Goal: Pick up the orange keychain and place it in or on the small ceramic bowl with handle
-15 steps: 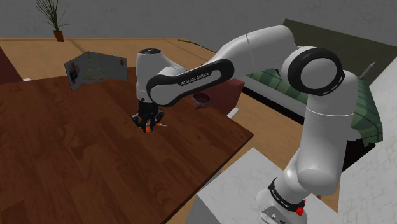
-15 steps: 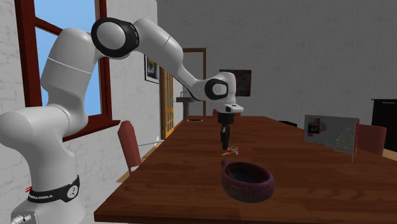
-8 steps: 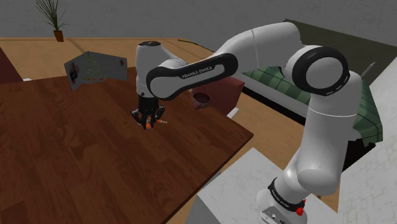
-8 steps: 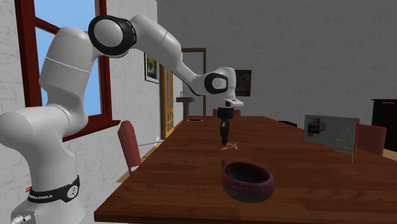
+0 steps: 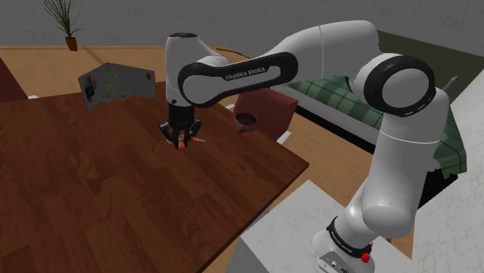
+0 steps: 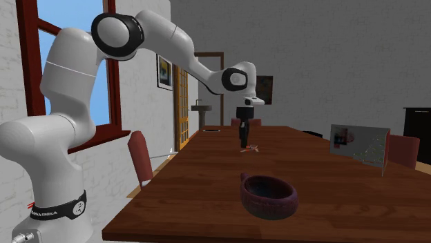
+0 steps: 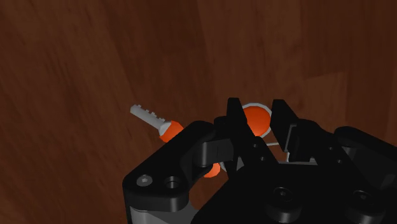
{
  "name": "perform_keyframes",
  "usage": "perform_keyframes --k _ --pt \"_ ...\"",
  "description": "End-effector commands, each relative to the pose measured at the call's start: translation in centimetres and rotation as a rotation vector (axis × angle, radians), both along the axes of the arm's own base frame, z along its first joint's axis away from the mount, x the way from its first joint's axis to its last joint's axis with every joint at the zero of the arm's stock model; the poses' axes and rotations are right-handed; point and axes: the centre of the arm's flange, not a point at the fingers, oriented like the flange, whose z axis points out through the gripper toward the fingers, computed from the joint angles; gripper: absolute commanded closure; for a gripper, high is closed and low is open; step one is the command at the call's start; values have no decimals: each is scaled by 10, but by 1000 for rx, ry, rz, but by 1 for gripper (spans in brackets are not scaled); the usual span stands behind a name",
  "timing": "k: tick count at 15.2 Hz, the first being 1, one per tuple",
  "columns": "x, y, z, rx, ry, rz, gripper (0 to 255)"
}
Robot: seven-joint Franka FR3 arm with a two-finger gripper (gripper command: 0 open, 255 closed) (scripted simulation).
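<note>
Little visible of the orange keychain (image 5: 181,143) from the shoulder: tucked in the gripper (image 5: 181,144) above the table (image 5: 77,194), well apart from the dark bowl (image 5: 247,122). Second exterior: arm arched over, gripper pointing down, behind the bowl. Wrist: fingers (image 7: 234,118) clamped on the keychain's orange disc (image 7: 256,119), key (image 7: 147,115) jutting sideways.

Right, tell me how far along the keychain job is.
Done: the gripper is shut on the orange keychain, which looks lifted off the table. In hand: the carry towards the bowl. Left: getting above the bowl, which sits apart and holds nothing, and letting go.
</note>
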Motion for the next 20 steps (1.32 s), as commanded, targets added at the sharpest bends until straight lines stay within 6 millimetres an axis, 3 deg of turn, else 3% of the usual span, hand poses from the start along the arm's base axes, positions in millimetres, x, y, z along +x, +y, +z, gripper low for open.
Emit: perform_keyframes --k 1,15,20 --pt "0 0 12 0 0 0 255" --pt "0 0 81 0 0 0 255" --pt "0 -66 83 0 0 0 255"
